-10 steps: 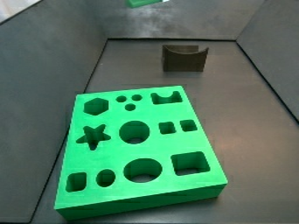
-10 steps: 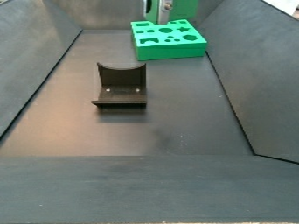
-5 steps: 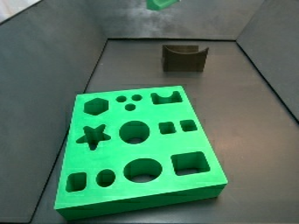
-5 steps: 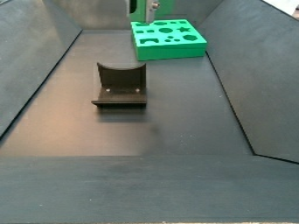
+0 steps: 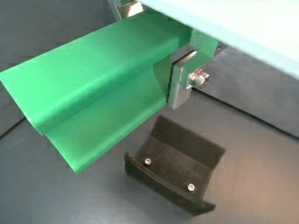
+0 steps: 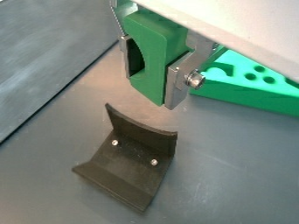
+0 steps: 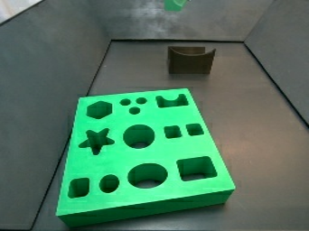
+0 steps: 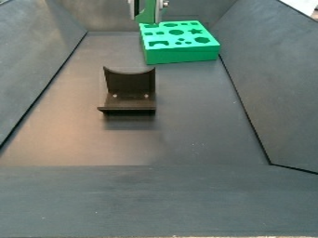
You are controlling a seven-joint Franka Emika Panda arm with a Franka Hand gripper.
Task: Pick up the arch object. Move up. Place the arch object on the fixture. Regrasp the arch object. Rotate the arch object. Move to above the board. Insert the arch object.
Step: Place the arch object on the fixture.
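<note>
My gripper [image 6: 149,75] is shut on the green arch object [image 6: 153,54], held high in the air with its curved notch facing sideways. A silver finger [image 6: 177,84] presses its flank; the arch fills a wrist view [image 5: 100,87]. The dark fixture [image 6: 128,158] stands on the floor below the arch, apart from it, and also shows in a wrist view [image 5: 176,166]. In a side view the arch [image 7: 176,4] sits at the top edge above the fixture [image 7: 190,59]. The board [image 7: 145,153] lies flat, away from the gripper. The gripper [image 8: 145,9] is only partly in frame.
Dark sloping walls [image 8: 44,74] enclose the floor on all sides. The board [image 8: 179,40] lies at the far end beyond the fixture [image 8: 126,91] in a side view, and its corner shows in a wrist view [image 6: 251,79].
My gripper has carried the arch object sideways along the top of both side views, from over the board's far edge towards above the fixture. Fixture and board have not moved.
</note>
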